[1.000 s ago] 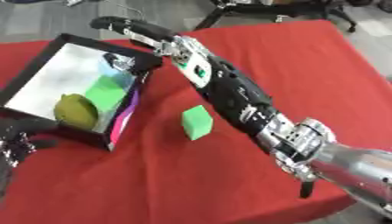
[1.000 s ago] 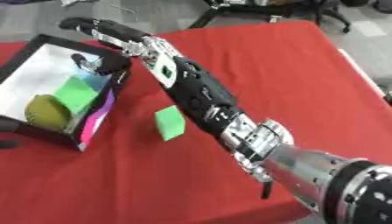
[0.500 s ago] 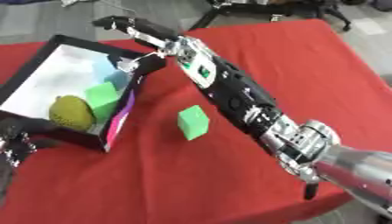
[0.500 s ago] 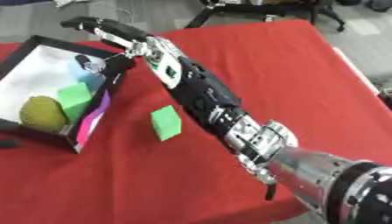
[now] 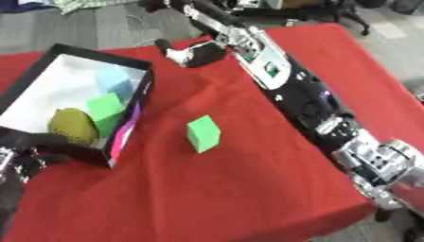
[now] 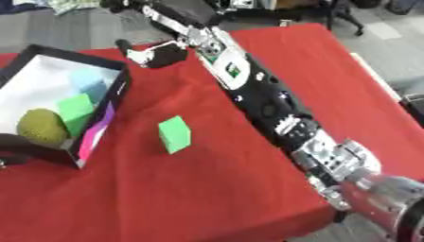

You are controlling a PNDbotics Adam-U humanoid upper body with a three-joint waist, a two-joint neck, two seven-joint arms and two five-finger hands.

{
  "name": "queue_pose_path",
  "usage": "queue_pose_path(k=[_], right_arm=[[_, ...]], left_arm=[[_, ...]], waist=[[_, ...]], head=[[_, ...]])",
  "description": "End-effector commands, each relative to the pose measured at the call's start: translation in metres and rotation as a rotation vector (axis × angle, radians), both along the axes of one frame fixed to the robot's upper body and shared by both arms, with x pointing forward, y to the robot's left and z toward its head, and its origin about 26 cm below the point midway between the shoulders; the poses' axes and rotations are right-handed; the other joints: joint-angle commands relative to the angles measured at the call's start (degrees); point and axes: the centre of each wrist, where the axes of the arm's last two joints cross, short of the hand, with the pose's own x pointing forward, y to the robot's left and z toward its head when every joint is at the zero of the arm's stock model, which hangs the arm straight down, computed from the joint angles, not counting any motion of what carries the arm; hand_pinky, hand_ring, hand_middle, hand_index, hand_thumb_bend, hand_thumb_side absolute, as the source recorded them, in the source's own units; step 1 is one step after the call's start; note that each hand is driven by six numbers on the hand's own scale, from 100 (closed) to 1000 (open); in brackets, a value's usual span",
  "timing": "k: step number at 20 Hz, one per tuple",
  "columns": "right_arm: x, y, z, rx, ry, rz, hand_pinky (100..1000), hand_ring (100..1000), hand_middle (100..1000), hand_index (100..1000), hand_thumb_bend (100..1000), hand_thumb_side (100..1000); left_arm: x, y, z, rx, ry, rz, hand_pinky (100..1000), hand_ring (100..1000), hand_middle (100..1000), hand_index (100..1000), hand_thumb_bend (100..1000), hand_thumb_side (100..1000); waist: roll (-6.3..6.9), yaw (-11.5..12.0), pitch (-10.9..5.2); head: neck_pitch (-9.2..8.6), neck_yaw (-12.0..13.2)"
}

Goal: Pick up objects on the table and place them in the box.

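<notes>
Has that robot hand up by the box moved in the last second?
Yes. The right hand was over the box's far right corner; it now hangs over the red tablecloth, clear to the box's right.

No readable text or labels.

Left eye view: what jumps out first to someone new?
The right arm cuts diagonally across the red table, its hand hanging past the box's far corner. The green cube sits alone mid-table. The box at left holds a yellow-green ball, a green block and a pale blue block.
</notes>
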Motion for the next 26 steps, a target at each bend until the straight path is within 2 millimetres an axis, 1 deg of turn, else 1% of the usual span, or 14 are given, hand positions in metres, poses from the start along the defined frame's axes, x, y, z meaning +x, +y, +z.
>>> queue_pose_path(k=[1, 5, 7, 9, 11, 12, 15, 16, 19, 21, 22, 24, 25, 26], right_arm=[[-0.018, -0.01, 0.015, -0.079, -0.017, 0.013, 1000, 905, 902, 1000, 100, 313], [-0.022, -0.031, -0.029, -0.236, 0.132, -0.066, 1000, 910, 912, 1000, 100, 459], [-0.02, -0.038, -0.053, -0.323, 0.198, -0.089, 1000, 916, 919, 1000, 100, 619], [-0.017, -0.04, -0.074, -0.404, 0.245, -0.088, 1000, 920, 925, 1000, 100, 693], [-0.015, -0.041, -0.086, -0.449, 0.26, -0.082, 1000, 920, 925, 1000, 100, 693], [-0.015, -0.041, -0.089, -0.464, 0.261, -0.079, 1000, 934, 945, 1000, 100, 778], [-0.014, -0.035, -0.106, -0.582, 0.269, -0.042, 1000, 939, 952, 1000, 100, 799], [-0.013, -0.033, -0.11, -0.609, 0.264, -0.038, 1000, 944, 961, 1000, 100, 761], [-0.012, -0.034, -0.119, -0.649, 0.245, -0.05, 1000, 944, 959, 1000, 100, 745], [-0.012, -0.037, -0.124, -0.659, 0.242, -0.064, 1000, 930, 912, 1000, 100, 649], [-0.012, -0.038, -0.126, -0.661, 0.237, -0.071, 1000, 919, 867, 1000, 100, 584], [-0.012, -0.038, -0.126, -0.653, 0.218, -0.084, 1000, 875, 716, 995, 100, 316], [-0.012, -0.038, -0.126, -0.644, 0.204, -0.093, 1000, 847, 608, 984, 100, 239], [-0.012, -0.038, -0.125, -0.628, 0.188, -0.103, 1000, 828, 559, 975, 100, 236]], left_arm=[[0.002, 0.011, 0.005, 0.003, -0.026, 0.053, 746, 838, 676, 700, 100, 900], [0.004, 0.02, 0.006, -0.007, -0.037, 0.116, 746, 837, 675, 700, 100, 896], [0.004, 0.022, 0.007, -0.009, -0.041, 0.133, 746, 837, 676, 700, 100, 894], [0.004, 0.023, 0.007, -0.01, -0.043, 0.138, 746, 837, 676, 700, 100, 896], [0.004, 0.023, 0.007, -0.009, -0.043, 0.14, 746, 837, 676, 700, 100, 896], [0.004, 0.023, 0.007, -0.009, -0.042, 0.14, 746, 838, 676, 700, 100, 898], [0.004, 0.022, 0.007, -0.009, -0.043, 0.135, 746, 838, 676, 700, 100, 898], [0.004, 0.022, 0.007, -0.01, -0.043, 0.134, 747, 838, 676, 700, 100, 899], [0.004, 0.022, 0.007, -0.009, -0.041, 0.132, 747, 838, 676, 700, 100, 899], [0.004, 0.021, 0.007, -0.01, -0.042, 0.131, 747, 838, 677, 700, 100, 899], [0.004, 0.022, 0.007, -0.01, -0.041, 0.132, 747, 838, 677, 700, 100, 899], [0.004, 0.022, 0.007, -0.01, -0.041, 0.133, 747, 838, 677, 700, 100, 898], [0.004, 0.022, 0.007, -0.01, -0.041, 0.132, 747, 838, 677, 700, 100, 900], [0.004, 0.022, 0.006, -0.009, -0.04, 0.132, 747, 838, 677, 700, 100, 900]], waist=[[0.23, -0.3, -2.24], [0.32, -0.9, -2.57], [0.44, -0.9, -2.47], [0.56, -0.9, -2.32], [0.59, -1.0, -2.23], [0.58, -1.0, -2.19], [0.6, -0.8, -1.97], [0.62, -0.8, -1.91], [0.63, -0.9, -1.85], [0.62, -0.9, -1.88], [0.62, -0.9, -1.87], [0.64, -0.9, -1.89], [0.66, -0.9, -1.89], [0.67, -0.9, -1.86]], head=[[0.0, 0.7], [0.0, 1.1], [0.0, 1.1], [0.0, 1.0], [0.0, 0.9], [0.0, 0.8], [0.0, 0.6], [0.0, 0.6], [0.0, 0.4], [0.0, 0.5], [0.0, 0.6], [0.0, 0.7], [0.0, 0.6], [0.0, 0.6]])
